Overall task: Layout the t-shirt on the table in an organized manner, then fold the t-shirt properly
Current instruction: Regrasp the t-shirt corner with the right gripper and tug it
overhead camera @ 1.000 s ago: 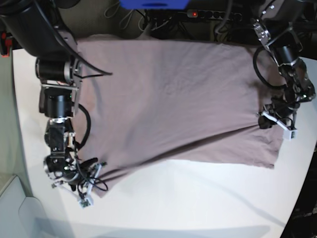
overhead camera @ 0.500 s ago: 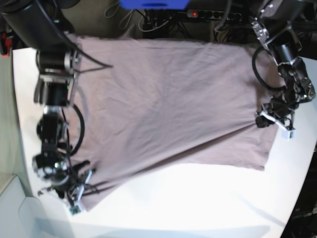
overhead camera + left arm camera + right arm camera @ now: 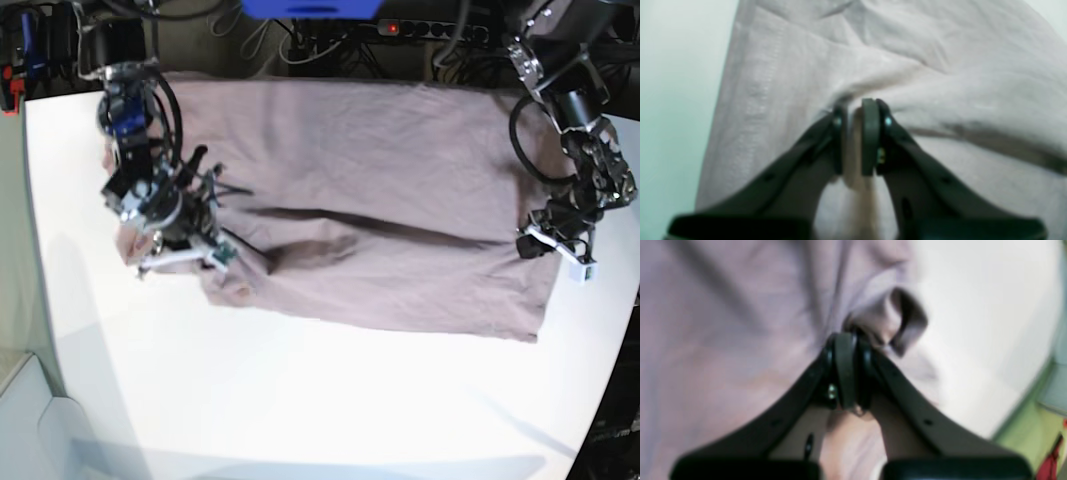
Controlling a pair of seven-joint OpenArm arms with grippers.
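While the shirt (image 3: 370,200) lies spread across the counter (image 3: 300,400), both claws are clamped on cloth: right claw (image 3: 846,340) pinching a bunched corner at the shirt's near side, left claw (image 3: 857,133) gripping its opposite edge. Best pull them evenly apart, low, to flatten that crease. No readable label.

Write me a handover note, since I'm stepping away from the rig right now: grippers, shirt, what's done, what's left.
Left gripper: shut on the t-shirt, pinching a fold at its edge.
Right gripper: shut on the t-shirt, bunched cloth at its fingers.
The t-shirt lies mostly spread on the table, far edge at the table's back; the side by the right gripper is gathered and creased.
Done: both sides gripped, shirt roughly spread.
Left: flatten that side, release, then fold.
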